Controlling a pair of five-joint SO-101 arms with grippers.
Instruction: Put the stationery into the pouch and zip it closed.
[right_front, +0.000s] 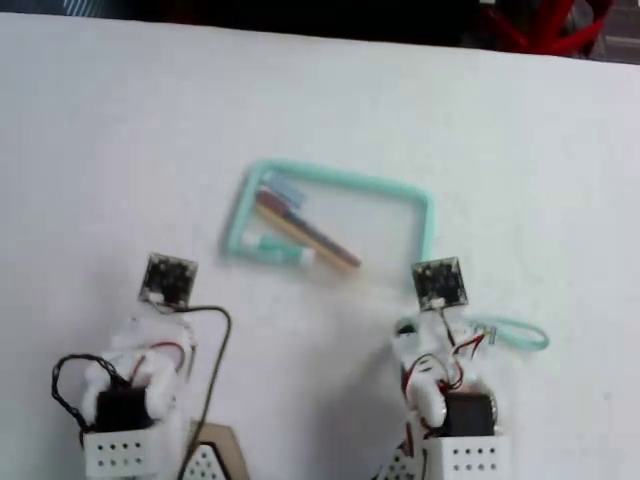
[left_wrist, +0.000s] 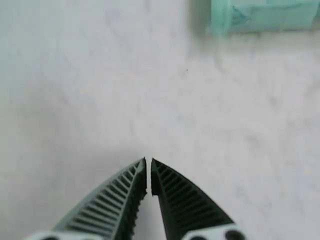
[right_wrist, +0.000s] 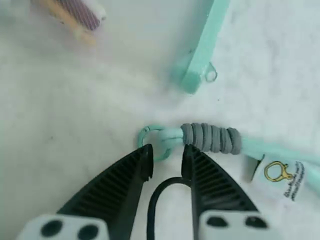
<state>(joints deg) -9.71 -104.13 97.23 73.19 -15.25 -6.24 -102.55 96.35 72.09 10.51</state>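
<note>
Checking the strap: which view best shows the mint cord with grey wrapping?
Right wrist view: the mint cord with grey wrapping lies close before the right gripper. High view shows its loop small; left wrist view faces the mint-edged clear pouch.

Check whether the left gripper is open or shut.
Shut. The left gripper has both fingertips touching, nothing between them, above the table.

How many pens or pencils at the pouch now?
2: a yellow pencil and a dark red pen, side by side, slanting across the left half of the pouch. A teal-and-white piece at its near edge may be another.
</note>
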